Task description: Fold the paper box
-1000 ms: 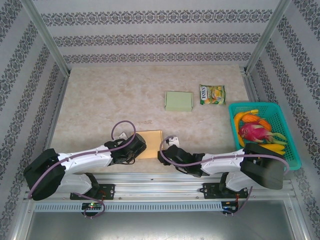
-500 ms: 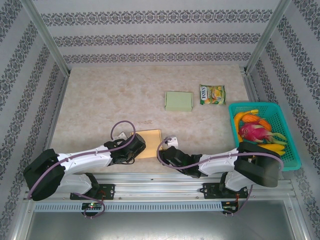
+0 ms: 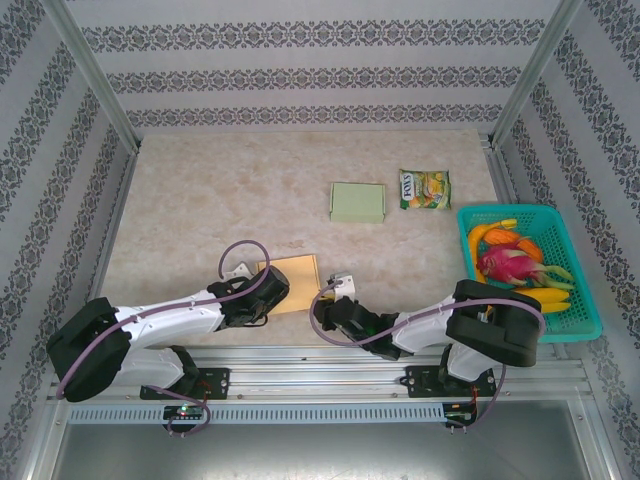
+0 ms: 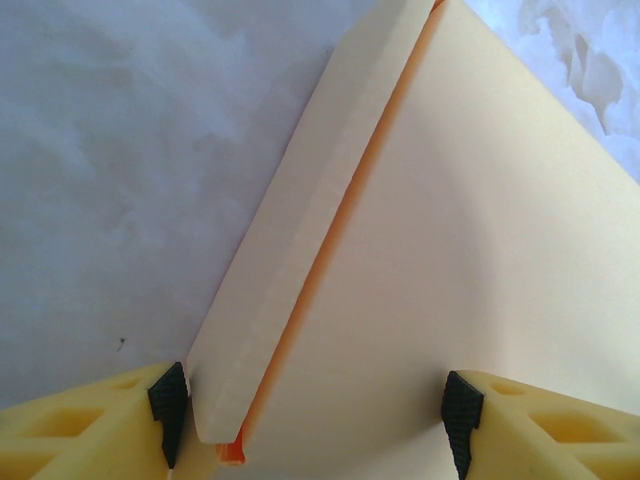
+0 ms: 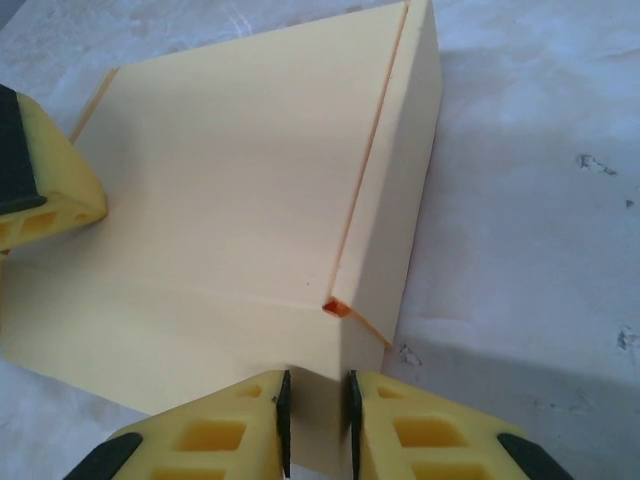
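The paper box [image 3: 292,270] lies near the front edge of the worktop [image 3: 200,200], just left of centre, between the two arms. It is a pale yellow box with a flat top panel, upright side walls and an orange inner face showing at the seam [image 5: 337,308]. It looks light and thin: stiff enough to hold a crease, but likely to slide on the smooth stone-patterned surface and to buckle if pinched mid-panel. The best hold is probably an edge or flap near a crease line, with the other arm pinning the flat panel.

The right tool [image 5: 317,415] is pressed nearly together, pinching the near edge of the box beside that corner. The left tool [image 4: 315,415] is spread wide over the opposite end, one pad [image 4: 167,405] just beside the side wall [image 4: 300,230] and the other [image 4: 460,420] over the flat panel; no squeeze is evident.

Compared with a second ago, the box has shifted slightly farther and leftward and turned a little. The right arm's elbow has swung left, and its tool has closed in on the box's near right corner.

Well apart on the far right sit a green box [image 3: 357,201], a snack packet [image 3: 425,188] and a teal basket [image 3: 505,208] of fruit.
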Available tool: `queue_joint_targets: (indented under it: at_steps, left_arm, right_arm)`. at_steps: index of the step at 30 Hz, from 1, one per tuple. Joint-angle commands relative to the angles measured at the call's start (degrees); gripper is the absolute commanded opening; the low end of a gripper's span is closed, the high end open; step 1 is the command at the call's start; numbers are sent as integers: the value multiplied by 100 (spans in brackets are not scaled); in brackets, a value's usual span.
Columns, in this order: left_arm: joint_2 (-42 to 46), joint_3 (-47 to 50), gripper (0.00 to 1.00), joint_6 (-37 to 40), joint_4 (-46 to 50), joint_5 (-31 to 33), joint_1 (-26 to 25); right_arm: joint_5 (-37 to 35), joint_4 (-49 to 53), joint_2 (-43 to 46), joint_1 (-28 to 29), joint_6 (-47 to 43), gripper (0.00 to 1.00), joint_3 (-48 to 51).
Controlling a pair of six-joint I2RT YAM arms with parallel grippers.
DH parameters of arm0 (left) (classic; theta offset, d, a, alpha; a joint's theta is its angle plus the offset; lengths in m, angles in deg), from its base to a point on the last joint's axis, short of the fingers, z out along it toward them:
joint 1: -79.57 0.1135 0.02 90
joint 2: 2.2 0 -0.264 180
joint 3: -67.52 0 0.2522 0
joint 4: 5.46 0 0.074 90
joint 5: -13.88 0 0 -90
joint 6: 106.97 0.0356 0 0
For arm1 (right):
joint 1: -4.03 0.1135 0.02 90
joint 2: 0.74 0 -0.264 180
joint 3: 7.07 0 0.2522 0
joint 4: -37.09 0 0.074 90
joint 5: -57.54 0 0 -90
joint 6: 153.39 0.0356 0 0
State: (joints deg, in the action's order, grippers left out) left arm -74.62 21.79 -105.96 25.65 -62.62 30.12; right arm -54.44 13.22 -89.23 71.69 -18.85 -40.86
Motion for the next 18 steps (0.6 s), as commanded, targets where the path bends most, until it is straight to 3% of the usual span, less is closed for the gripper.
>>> queue_joint_targets:
  at_steps: [1, 11, 18]
  left_arm:
    - [-114, 182, 70, -40, 120, -352, 58]
    - [-110, 160, 70, -5, 111, -390, 67]
    - [-291, 97, 70, 55, 31, -473, 67]
  right_arm:
    - [405, 907, -49, 92, -97, 22, 160]
    - [686, 750, -318, -31, -178, 20, 70]
    - [536, 409, -859, -97, -786, 17, -318]
